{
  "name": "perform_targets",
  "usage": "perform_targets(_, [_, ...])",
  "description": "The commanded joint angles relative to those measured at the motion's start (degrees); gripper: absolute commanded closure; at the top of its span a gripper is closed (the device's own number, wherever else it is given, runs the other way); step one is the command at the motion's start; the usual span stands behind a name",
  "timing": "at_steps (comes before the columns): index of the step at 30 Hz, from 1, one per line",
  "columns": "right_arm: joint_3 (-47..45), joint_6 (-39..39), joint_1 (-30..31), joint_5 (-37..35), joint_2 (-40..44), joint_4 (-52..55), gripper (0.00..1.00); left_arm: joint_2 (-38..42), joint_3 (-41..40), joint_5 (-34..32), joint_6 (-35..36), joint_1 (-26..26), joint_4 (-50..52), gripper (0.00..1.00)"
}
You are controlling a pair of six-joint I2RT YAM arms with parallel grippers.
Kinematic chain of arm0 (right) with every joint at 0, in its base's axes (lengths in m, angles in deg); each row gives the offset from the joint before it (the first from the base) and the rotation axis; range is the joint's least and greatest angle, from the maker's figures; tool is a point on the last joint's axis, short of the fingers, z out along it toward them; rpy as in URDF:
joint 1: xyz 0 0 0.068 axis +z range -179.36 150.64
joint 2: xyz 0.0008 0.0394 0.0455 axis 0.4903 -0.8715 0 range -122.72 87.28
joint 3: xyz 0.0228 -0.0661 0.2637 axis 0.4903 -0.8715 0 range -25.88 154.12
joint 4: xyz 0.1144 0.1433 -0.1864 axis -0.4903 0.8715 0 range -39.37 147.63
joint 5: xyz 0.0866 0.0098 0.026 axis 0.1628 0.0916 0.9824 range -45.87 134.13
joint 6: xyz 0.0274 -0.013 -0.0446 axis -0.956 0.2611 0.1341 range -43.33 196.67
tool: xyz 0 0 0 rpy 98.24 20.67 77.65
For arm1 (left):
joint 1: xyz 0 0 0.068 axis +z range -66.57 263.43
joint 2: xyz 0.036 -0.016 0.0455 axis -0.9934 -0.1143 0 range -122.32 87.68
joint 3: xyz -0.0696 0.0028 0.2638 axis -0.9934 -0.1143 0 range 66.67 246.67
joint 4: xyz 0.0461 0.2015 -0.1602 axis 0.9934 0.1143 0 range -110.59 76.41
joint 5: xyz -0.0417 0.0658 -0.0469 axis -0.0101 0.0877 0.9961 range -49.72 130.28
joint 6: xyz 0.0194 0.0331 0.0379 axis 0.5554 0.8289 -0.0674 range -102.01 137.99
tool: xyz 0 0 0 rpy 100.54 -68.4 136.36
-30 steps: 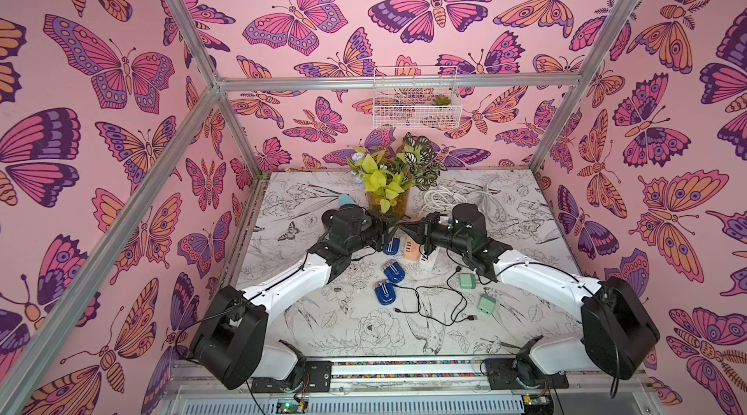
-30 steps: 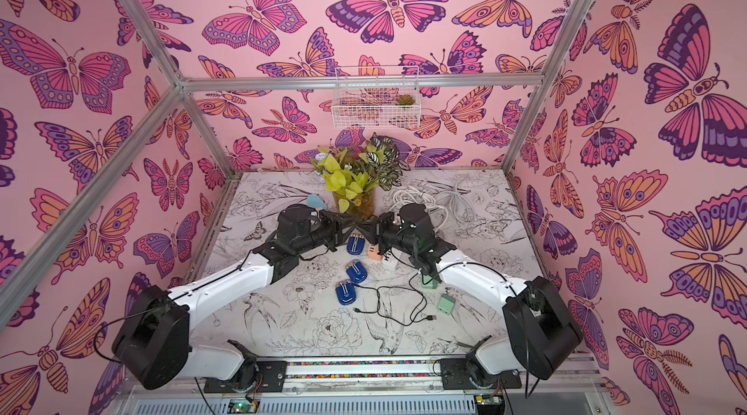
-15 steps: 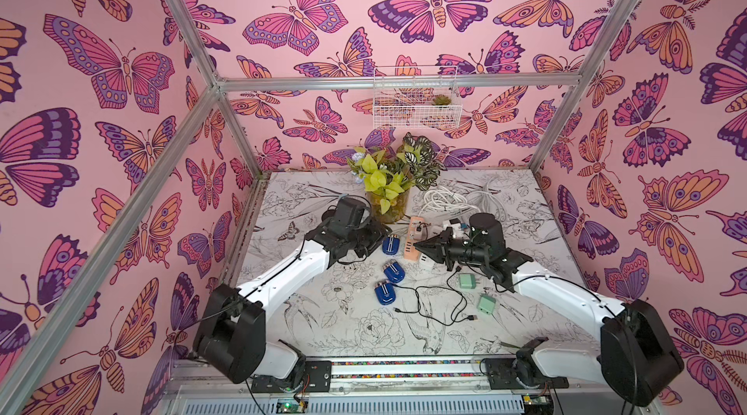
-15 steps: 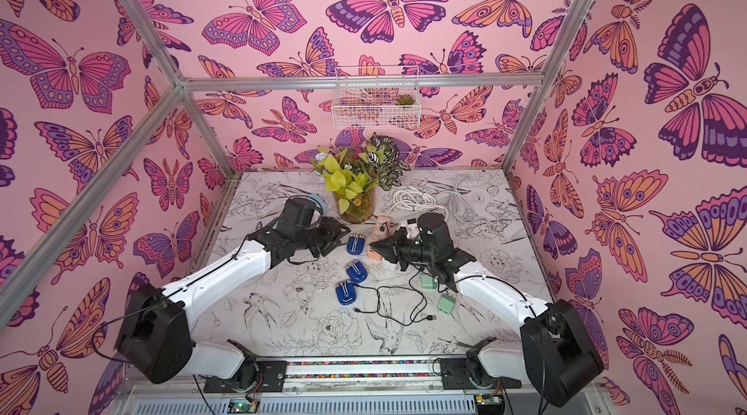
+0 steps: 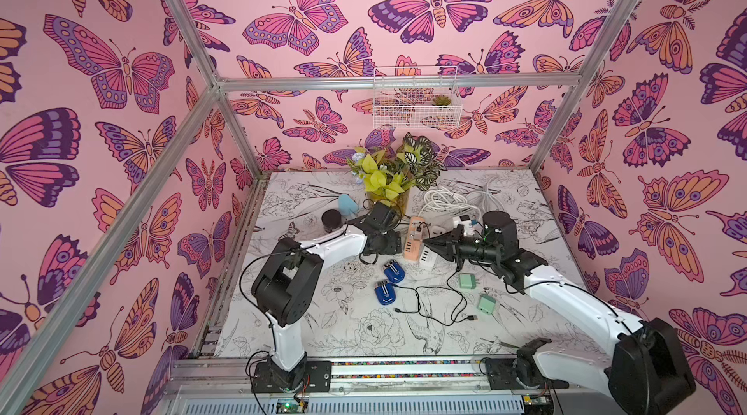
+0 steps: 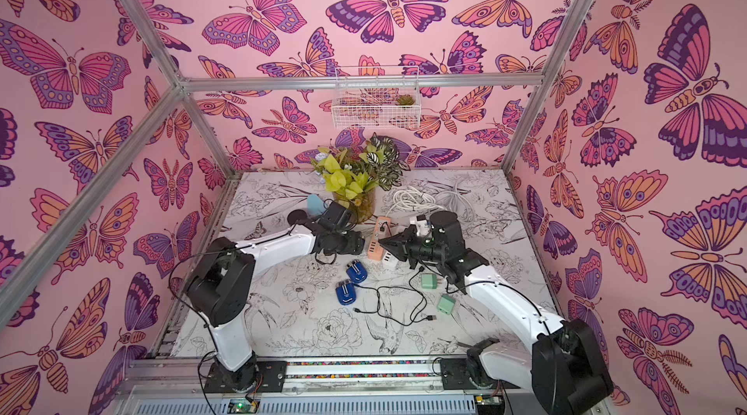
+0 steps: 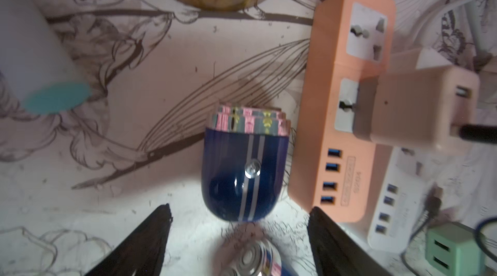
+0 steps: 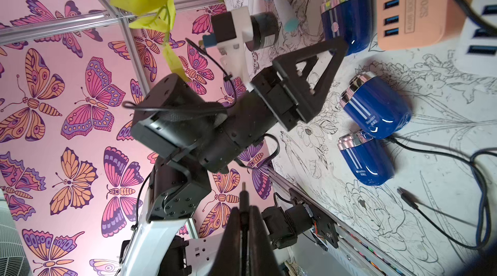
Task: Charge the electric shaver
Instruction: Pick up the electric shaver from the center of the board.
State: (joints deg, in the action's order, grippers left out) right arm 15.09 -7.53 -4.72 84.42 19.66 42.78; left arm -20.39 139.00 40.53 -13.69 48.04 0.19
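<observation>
The blue shaver (image 7: 244, 169) lies flat on the surface (image 5: 323, 332), just beside the long side of the orange power strip (image 7: 336, 126). The left end effector (image 7: 239, 237) is spread wide and holds nothing. Its two fingers (image 7: 150, 242) sit at the round end of the shaver, with a gap on each side.

In a top view, the right end effector (image 5: 434, 242) points at the strip from the side away from the shaver. It is squeezed tight on a thin black plug (image 8: 243, 194), and the metal tip pokes out in front.

An orange block (image 7: 414, 105) is pushed into one socket of the strip, with a black wire coming out of it. A white power strip (image 7: 390, 207) touches the orange one on the side away from the shaver. Two more blue shavers (image 5: 394, 271) lie near the strip's end with the small blue holes. Two green chargers (image 5: 467, 281) and a loose black cable (image 5: 428, 303) lie past the white strip. A vase of leaves (image 5: 388, 186) stands near the strip's other end.
</observation>
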Motion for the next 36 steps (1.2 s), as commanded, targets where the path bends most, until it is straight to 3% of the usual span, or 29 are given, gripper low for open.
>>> perform_targets(1, [-0.04, -0.84, -1.08, 1.41, 1.31, 0.39, 1.0, -4.22, 4.32, -4.72, 6.07, -0.59, 5.29, 0.17])
perform_targets(5, [-0.72, -1.86, -1.73, 1.63, 1.65, -0.58, 1.0, -8.42, 8.33, -4.16, 7.38, -0.59, 8.59, 0.18])
perform_targets(9, [-0.79, -1.84, -2.01, 1.81, 1.23, -0.75, 1.0, -12.17, 12.28, -3.0, 7.51, -0.79, 10.66, 0.25])
perform_targets(15, [-0.63, -1.93, -2.06, 2.28, 0.83, -1.22, 1.0, -17.04, 19.86, -4.47, 0.59, -0.53, 20.81, 0.51])
perform_targets(20, [0.41, -0.43, -2.07, 3.4, -1.1, -1.37, 1.0, -12.81, 15.09, -3.16, -11.81, 0.87, 23.09, 0.72])
perform_targets(25, [0.54, 2.56, -1.98, 4.3, -3.07, -0.32, 1.0, -5.64, 7.3, -0.91, -23.7, 2.36, 23.55, 0.85])
perform_targets(32, [6.18, 16.14, 3.52, 3.6, -7.12, 7.16, 1.0, 4.42, 1.14, 6.08, -37.67, 7.9, 24.63, 0.97])
perform_targets(36, [6.83, 20.05, 8.36, 1.9, -11.81, 0.38, 1.0, 7.45, 2.78, 10.46, -44.34, 11.96, 28.43, 1.0])
